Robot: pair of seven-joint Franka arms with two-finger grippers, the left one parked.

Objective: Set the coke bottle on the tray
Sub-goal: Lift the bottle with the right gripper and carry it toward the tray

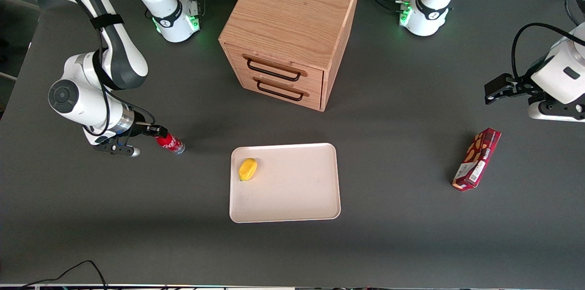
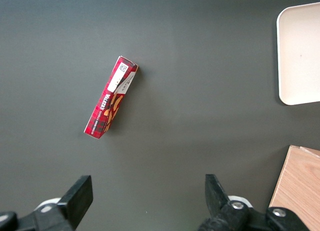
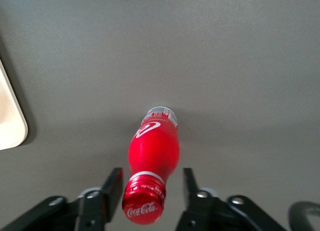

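Note:
The coke bottle [image 1: 171, 143] stands upright on the dark table toward the working arm's end, its red cap pointing at the wrist and its clear base down on the table. In the right wrist view the coke bottle [image 3: 153, 151] has its cap between the two fingers. My right gripper [image 1: 160, 134] [image 3: 150, 191] is open around the cap and neck, one finger [image 3: 114, 188] close against the cap and a gap showing at the other. The cream-beige tray [image 1: 297, 189] lies flat near the table's middle; its rounded corner also shows in the right wrist view [image 3: 10, 116].
A yellow fruit [image 1: 247, 169] lies on the tray near the corner closest to the bottle. A wooden drawer cabinet [image 1: 292, 29] stands farther from the front camera than the tray. A red snack box [image 1: 476, 158] [image 2: 110, 102] lies toward the parked arm's end.

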